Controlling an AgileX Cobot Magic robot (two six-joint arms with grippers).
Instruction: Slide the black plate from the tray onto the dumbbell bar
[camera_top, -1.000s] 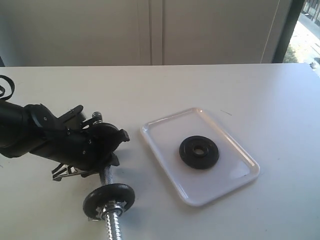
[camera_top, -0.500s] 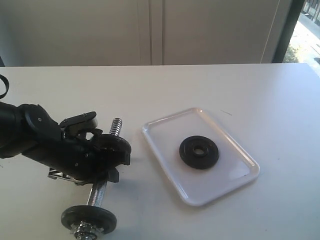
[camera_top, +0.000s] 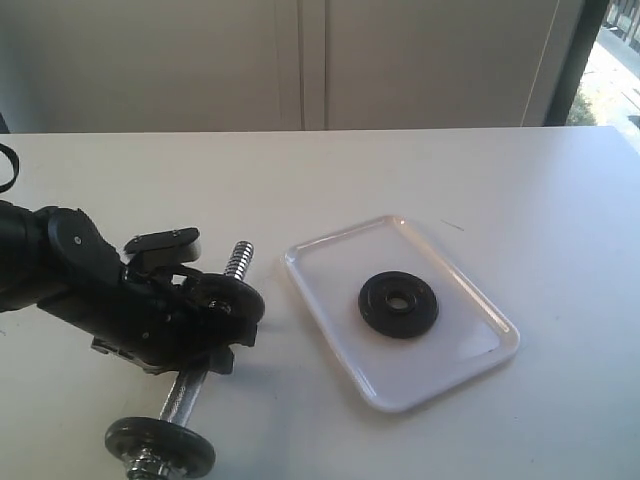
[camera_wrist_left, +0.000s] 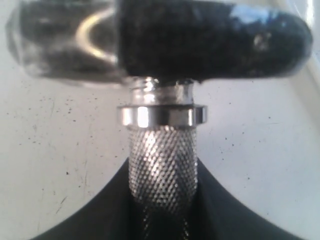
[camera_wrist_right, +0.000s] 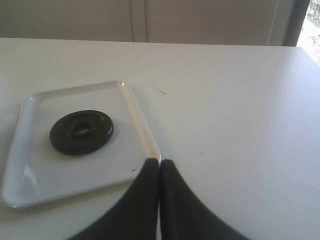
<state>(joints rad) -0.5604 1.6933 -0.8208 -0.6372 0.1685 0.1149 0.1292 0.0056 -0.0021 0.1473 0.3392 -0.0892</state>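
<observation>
The black plate (camera_top: 398, 304) lies flat in the middle of the white tray (camera_top: 330, 270) on the table. My left gripper (camera_top: 205, 335) is shut on the middle of the dumbbell bar (camera_top: 238, 262). The bar's bare threaded end points up and right, by the tray's far-left corner. Its other end carries a black disc (camera_top: 160, 447) with a silver nut. In the left wrist view the knurled bar (camera_wrist_left: 162, 165) runs out from between my left gripper's (camera_wrist_left: 162, 205) fingers to the other black disc (camera_wrist_left: 210, 40), by the threaded end. My right gripper (camera_wrist_right: 160, 164) is shut on nothing, just off the tray (camera_wrist_right: 40, 165) edge, with the plate (camera_wrist_right: 81, 132) beyond it.
The white table (camera_top: 500, 180) runs back to a pale wall. A dark window frame (camera_top: 580, 60) stands at the far right. The right arm does not show in the exterior view.
The left gripper has swung the bar: its disc end went down and left, and its threaded end now sticks out toward the tray. Plate and tray have not moved.
</observation>
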